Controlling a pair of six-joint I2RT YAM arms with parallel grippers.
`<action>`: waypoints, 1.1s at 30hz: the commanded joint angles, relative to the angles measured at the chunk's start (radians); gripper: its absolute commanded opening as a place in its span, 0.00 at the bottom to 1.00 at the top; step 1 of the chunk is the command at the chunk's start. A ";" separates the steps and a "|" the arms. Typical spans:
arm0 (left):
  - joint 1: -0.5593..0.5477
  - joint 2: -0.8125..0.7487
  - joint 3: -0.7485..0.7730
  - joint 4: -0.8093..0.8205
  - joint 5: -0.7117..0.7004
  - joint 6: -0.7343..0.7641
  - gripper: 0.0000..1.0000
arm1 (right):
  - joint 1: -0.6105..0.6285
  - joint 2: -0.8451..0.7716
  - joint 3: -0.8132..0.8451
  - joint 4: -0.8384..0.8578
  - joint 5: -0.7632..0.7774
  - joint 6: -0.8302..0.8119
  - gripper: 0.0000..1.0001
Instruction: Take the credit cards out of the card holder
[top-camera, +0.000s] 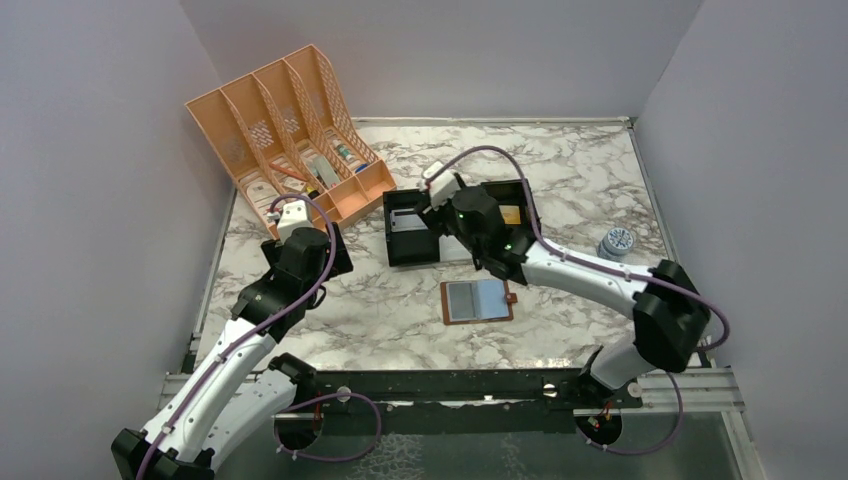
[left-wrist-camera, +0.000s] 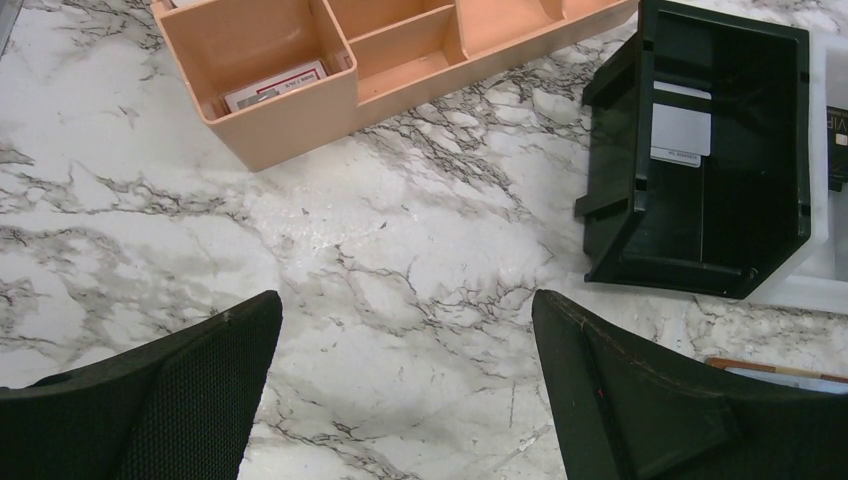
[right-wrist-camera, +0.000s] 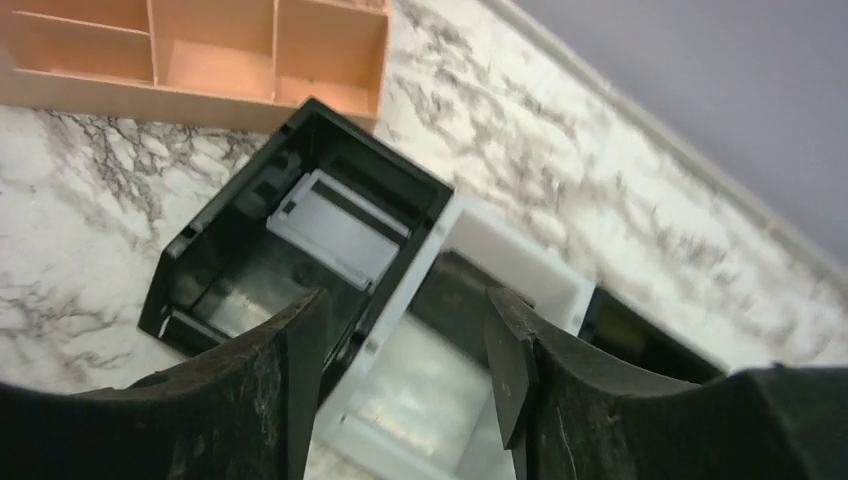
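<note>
The card holder (top-camera: 477, 300), a brown wallet, lies spread open on the marble table with its snap tab to the right and pale blue-grey pockets up. A pale grey credit card (right-wrist-camera: 340, 225) lies in the black tray (top-camera: 410, 228), and it also shows in the left wrist view (left-wrist-camera: 680, 130). My right gripper (top-camera: 435, 205) is open and empty over the white tray (right-wrist-camera: 500, 240); in its wrist view it (right-wrist-camera: 405, 330) frames a blurred pale surface in that tray. My left gripper (top-camera: 335, 250) is open and empty above bare marble (left-wrist-camera: 405, 310), left of the black tray.
An orange desk organiser (top-camera: 290, 130) with small items stands at the back left. A second black tray (top-camera: 508, 205) sits right of the white one. A small round grey-blue object (top-camera: 617, 242) lies near the right wall. Walls close in three sides.
</note>
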 joint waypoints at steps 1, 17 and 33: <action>0.003 0.001 0.012 0.004 0.023 0.015 0.99 | -0.027 -0.117 -0.176 -0.082 0.110 0.425 0.59; 0.004 0.029 0.009 0.010 0.015 0.010 0.99 | -0.035 -0.196 -0.341 -0.302 -0.275 0.906 0.53; 0.004 0.029 0.007 0.011 0.015 0.008 0.99 | 0.005 -0.068 -0.243 -0.432 -0.174 0.894 0.44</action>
